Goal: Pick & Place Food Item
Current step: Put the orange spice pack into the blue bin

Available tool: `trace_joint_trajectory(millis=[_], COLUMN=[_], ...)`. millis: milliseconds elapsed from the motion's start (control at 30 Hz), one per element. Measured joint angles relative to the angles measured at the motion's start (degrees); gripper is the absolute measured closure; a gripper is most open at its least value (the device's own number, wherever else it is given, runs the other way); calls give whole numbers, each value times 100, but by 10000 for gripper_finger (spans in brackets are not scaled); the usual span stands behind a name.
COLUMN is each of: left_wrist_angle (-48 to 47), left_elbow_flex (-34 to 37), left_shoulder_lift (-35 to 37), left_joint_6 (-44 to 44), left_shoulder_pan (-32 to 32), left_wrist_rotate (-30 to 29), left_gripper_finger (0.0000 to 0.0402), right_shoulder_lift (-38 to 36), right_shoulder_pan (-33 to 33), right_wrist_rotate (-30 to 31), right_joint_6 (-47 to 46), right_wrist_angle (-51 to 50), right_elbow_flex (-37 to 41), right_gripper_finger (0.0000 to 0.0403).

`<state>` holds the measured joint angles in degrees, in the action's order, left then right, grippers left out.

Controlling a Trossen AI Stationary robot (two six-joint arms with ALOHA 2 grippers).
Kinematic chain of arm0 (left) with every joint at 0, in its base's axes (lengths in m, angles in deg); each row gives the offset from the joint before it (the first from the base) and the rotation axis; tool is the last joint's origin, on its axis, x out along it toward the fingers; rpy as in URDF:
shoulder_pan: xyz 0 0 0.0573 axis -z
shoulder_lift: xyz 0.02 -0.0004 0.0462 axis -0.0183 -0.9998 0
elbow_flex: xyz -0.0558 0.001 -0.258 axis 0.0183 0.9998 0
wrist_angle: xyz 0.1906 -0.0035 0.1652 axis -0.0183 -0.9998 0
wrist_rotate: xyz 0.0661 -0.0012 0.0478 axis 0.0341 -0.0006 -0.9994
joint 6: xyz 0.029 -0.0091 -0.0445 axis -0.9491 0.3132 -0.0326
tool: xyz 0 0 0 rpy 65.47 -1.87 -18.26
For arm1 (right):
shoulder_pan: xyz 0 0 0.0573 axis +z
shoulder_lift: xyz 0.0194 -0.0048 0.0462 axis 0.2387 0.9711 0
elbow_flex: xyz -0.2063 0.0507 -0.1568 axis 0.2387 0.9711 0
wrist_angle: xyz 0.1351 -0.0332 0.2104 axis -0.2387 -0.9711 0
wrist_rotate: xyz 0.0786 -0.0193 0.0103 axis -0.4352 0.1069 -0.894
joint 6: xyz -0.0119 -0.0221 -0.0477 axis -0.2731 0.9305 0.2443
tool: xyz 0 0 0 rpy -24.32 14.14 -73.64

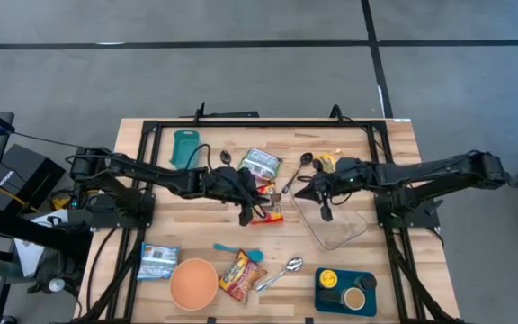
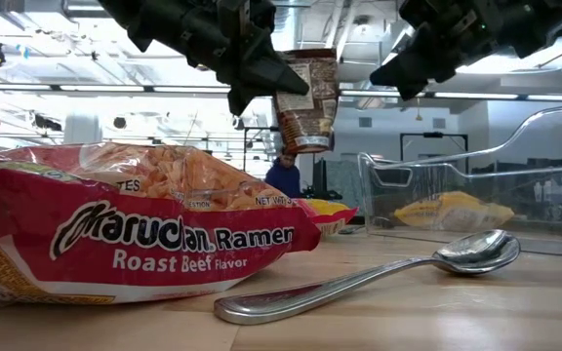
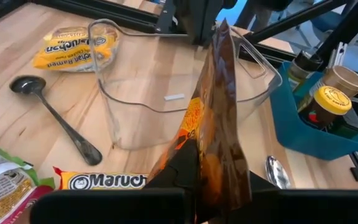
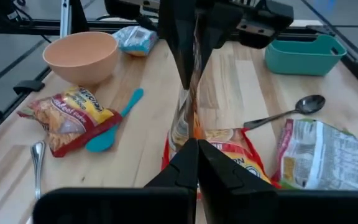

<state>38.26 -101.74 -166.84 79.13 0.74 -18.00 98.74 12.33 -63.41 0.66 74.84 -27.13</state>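
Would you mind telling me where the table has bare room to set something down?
Bare wood lies between the clear container and the teal tray, and left of the green bin. The centre, around the held packet, is crowded.

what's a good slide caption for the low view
Left gripper lifts a brown snack packet above the table, with a Maruchan ramen pack and spoon in front.

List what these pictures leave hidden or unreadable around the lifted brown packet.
- Brown packet: its print is unreadable in the left wrist view, since it shows edge-on.
- Left tool: shut on the packet, covering part of it in the low view.
- Right tool: shut, and it covers part of the ramen pack behind it.
- Clear container: whether anything lies inside is hard to tell from the high view.
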Motion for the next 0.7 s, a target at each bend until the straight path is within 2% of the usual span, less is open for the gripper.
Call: trace_joint_trajectory(millis=[133, 500, 700], left_wrist_angle=[0, 353, 431], left_elbow_flex=[2, -63, -287], left_shoulder_lift=[0, -268, -526], left_joint_6=[2, -15, -28], left_shoulder_pan=[8, 6, 6], left_wrist_rotate=[8, 12, 6], left_gripper_finger=[400, 399, 399], right_shoulder_lift=[86, 78, 78], right_shoulder_pan=[2, 2, 2], right_wrist_rotate=[-18, -20, -20], right_joint_6=[-90, -249, -263], right_wrist_angle=[91, 366, 483], right_elbow_flex=[0, 0, 0], right_gripper_finger=[367, 234, 197])
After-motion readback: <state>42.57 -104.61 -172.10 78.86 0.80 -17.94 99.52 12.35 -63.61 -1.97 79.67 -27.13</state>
